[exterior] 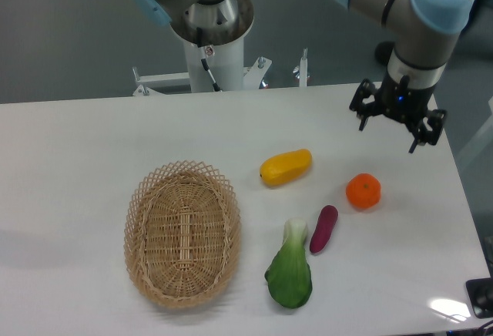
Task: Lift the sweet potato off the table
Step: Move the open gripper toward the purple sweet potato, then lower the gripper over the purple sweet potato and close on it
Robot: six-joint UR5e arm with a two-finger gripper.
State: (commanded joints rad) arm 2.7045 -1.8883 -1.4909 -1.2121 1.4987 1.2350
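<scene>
The sweet potato is a small slender magenta-purple oblong lying on the white table, right of centre near the front. It lies just right of a green leafy vegetable and below-left of a round orange fruit. My gripper hangs above the table's far right part, well up and to the right of the sweet potato. Its black fingers are spread apart and hold nothing.
A woven wicker basket stands left of centre. A yellow-orange oblong vegetable lies in the middle. A round orange fruit sits right of it. A green leafy vegetable lies beside the sweet potato. The table's right edge is close to the gripper.
</scene>
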